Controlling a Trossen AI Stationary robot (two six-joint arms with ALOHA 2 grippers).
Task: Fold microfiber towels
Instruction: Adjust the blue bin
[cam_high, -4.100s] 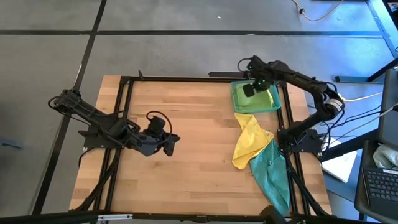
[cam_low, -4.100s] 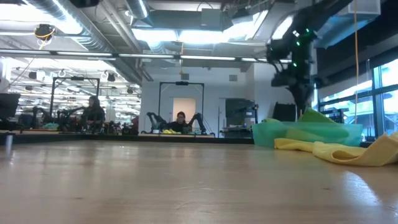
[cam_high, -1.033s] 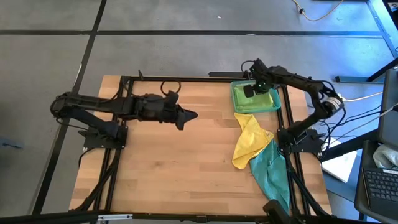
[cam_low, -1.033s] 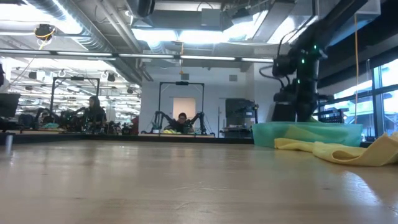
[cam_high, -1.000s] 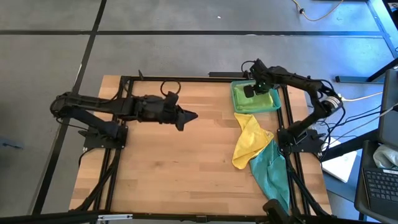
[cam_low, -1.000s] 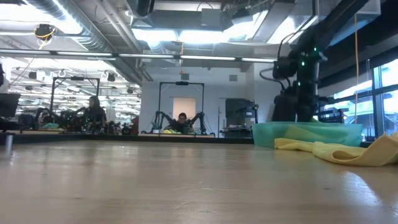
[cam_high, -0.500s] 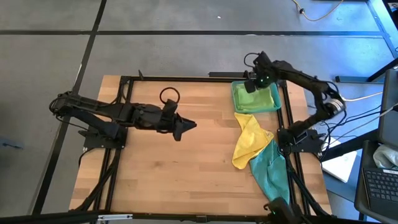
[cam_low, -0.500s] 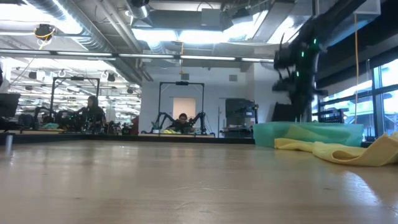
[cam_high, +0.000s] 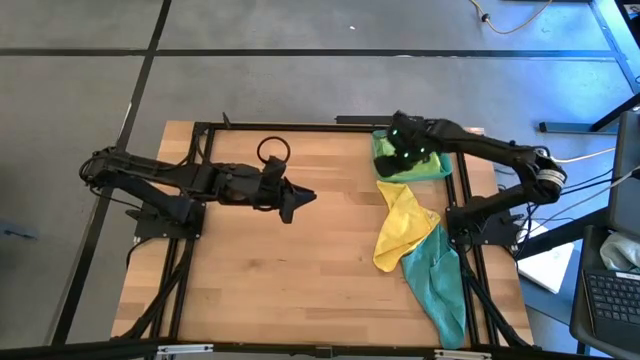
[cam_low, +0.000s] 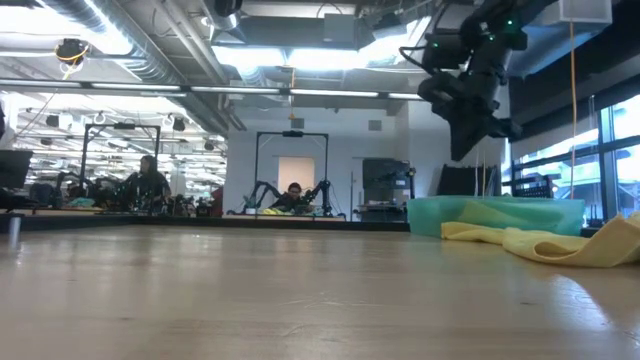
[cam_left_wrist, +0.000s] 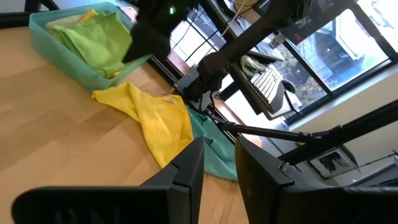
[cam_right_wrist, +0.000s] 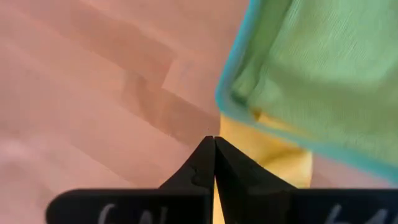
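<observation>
Wood: tabletop (cam_high: 300, 260) carries everything; most of it is bare, with the cloths and tray gathered on the right side.

Left arm: now still, reaching farther out from its base than a few seconds ago; left pincer (cam_high: 296, 199) hangs over the bare middle of the tabletop, holding nothing. In its wrist view the two fingers (cam_left_wrist: 188, 163) stand a narrow gap apart.

Right arm: half a second ago its pincer was over the tray; now right pincer (cam_high: 404, 141) has swung to the tray's inner edge, raised well above the rim in the low view. Fingers pressed together, empty.

Meaning: I judge the right arm has finished at the tray and is heading for the loose towels, so the next fold has not begun.

Tray: teal tray (cam_high: 441, 170) at the far right corner holds a bright green towel (cam_right_wrist: 317, 56), flat inside the walls; a strip of yellow shows under it at one edge.

Loose towels: yellow towel (cam_high: 400, 232) lies crumpled just beside the tray's near edge; teal towel (cam_high: 437, 283) touches it and trails off the tabletop's near right edge. Both unfolded.
</observation>
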